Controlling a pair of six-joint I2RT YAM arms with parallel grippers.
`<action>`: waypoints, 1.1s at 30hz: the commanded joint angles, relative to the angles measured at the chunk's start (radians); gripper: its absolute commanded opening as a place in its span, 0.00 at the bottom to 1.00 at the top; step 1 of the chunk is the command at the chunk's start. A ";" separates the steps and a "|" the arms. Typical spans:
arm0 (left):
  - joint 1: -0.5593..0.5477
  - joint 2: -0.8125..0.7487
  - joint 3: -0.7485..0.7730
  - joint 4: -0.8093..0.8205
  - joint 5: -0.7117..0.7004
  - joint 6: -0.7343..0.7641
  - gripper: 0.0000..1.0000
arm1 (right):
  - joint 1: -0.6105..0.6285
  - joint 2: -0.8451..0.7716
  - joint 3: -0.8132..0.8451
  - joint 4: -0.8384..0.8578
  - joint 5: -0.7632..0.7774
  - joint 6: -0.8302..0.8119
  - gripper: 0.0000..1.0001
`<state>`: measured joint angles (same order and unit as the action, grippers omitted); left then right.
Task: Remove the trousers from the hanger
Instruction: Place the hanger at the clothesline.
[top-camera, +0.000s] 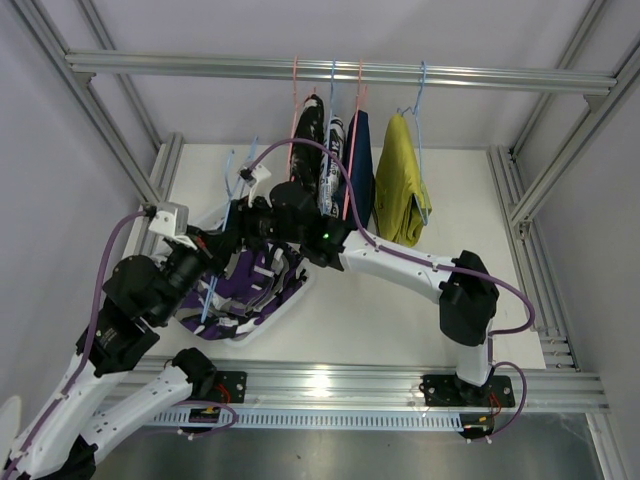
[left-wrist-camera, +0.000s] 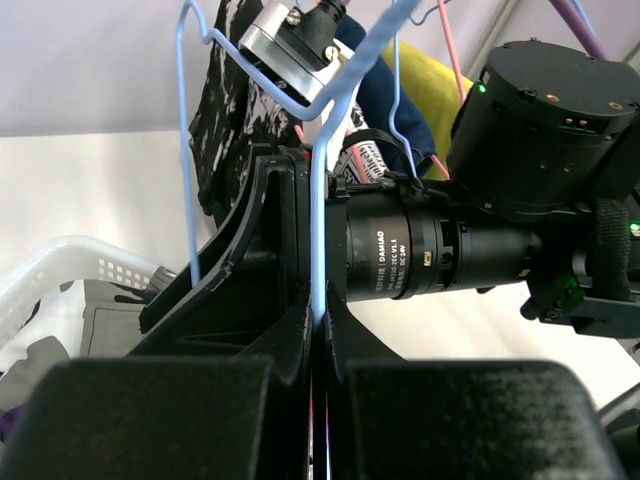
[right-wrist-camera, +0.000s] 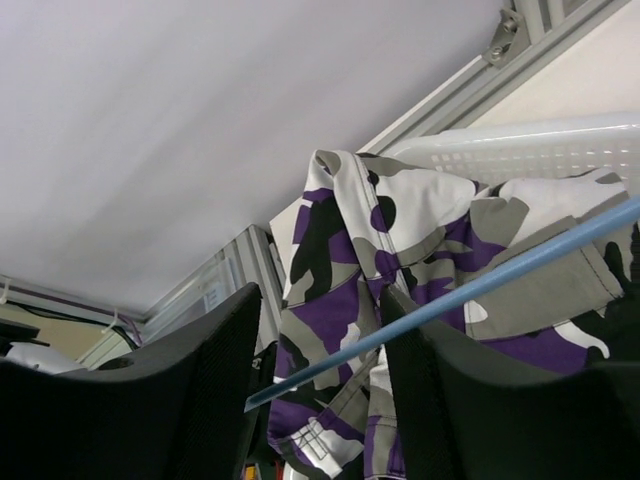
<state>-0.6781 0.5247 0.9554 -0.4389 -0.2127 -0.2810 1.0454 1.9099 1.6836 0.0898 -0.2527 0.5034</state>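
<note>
Partly hidden overhead, left tool (left-wrist-camera: 316, 310) pinches the blue hanger (left-wrist-camera: 320, 200); right tool (right-wrist-camera: 322, 300) stands open.

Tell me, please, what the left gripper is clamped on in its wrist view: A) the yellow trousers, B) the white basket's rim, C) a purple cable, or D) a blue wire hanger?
D: the left gripper has its fingers closed together on the blue wire hanger, whose thin wire rises straight up from between them.
</note>
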 joint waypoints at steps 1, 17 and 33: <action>0.005 0.012 0.020 0.043 -0.043 -0.029 0.01 | -0.012 0.015 0.028 -0.022 -0.003 -0.016 0.57; 0.005 0.129 0.092 -0.101 -0.369 -0.027 0.01 | -0.013 -0.077 0.015 -0.087 0.020 -0.055 0.82; 0.005 0.136 0.104 -0.093 -0.363 0.023 0.01 | -0.024 -0.311 -0.131 -0.147 0.168 -0.127 0.86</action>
<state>-0.6773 0.6529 1.0157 -0.5488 -0.5739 -0.2932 1.0248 1.6798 1.5909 -0.0338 -0.1558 0.4221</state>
